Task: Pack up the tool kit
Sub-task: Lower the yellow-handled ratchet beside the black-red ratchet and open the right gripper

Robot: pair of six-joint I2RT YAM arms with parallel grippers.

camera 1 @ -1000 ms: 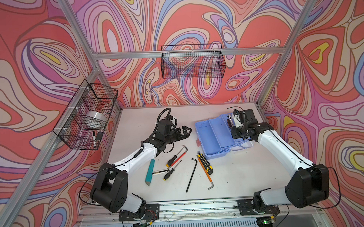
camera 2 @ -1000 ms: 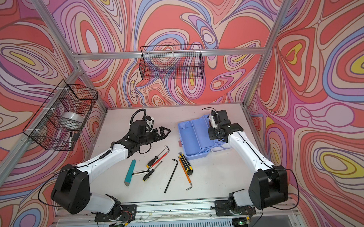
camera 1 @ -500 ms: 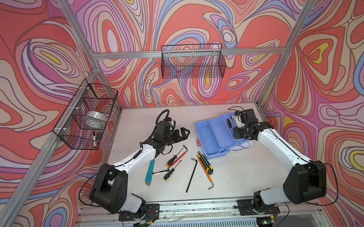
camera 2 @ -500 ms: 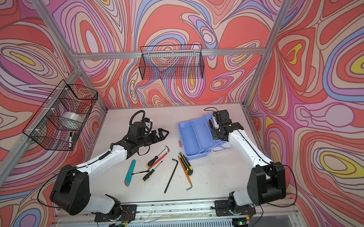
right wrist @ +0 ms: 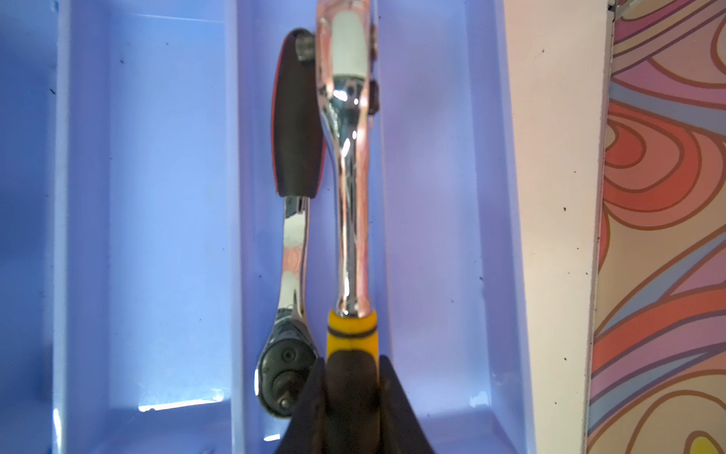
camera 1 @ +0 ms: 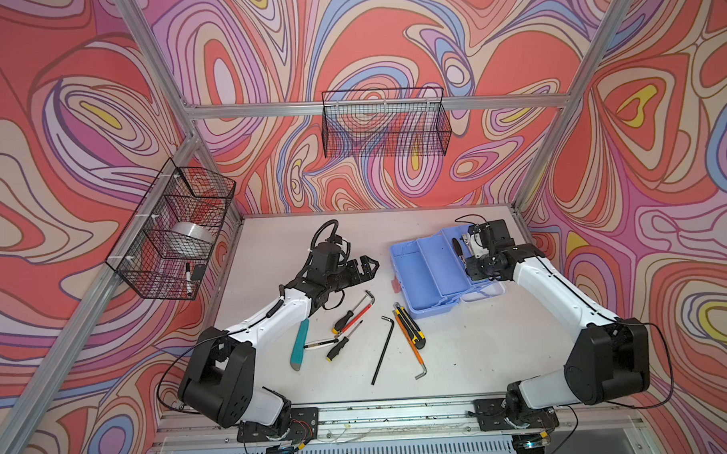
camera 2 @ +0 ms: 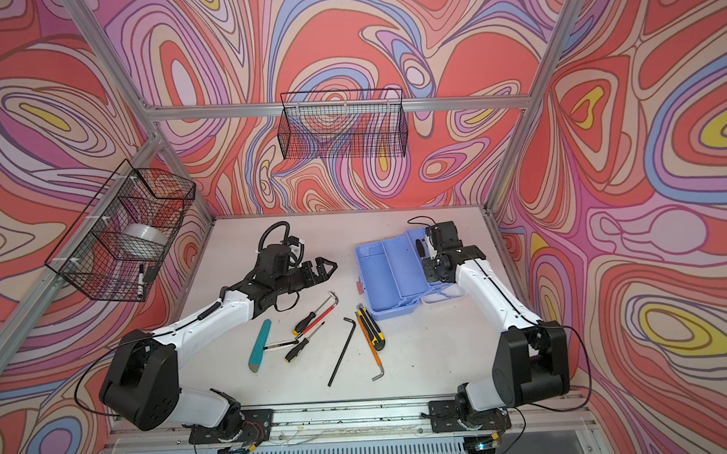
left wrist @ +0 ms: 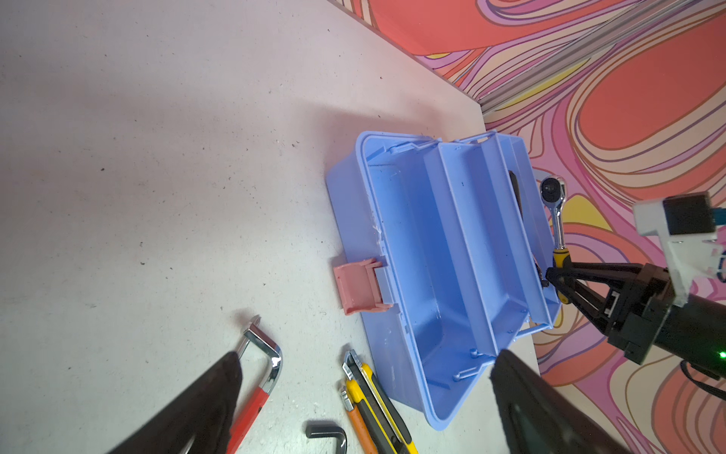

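The right claw (right wrist: 352,369) is clamped on the yellow-and-black rubbery grip of a mirror-bright chrome ratchet (right wrist: 349,196). It holds the tool lengthwise over the narrow tray (right wrist: 428,196) of the glossy periwinkle plastic toolbox (camera 1: 413,276), open at the table's (camera 1: 461,349) right rear. A black-handled second ratchet (right wrist: 294,243) lies in that tray. The left claw (camera 1: 367,269) hangs spread wide. Since a second ago, only the right arm has leaned slightly.

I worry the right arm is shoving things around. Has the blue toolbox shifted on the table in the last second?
No. The toolbox keeps its spot: same gap to the yellow knife and to the back edge of the table.
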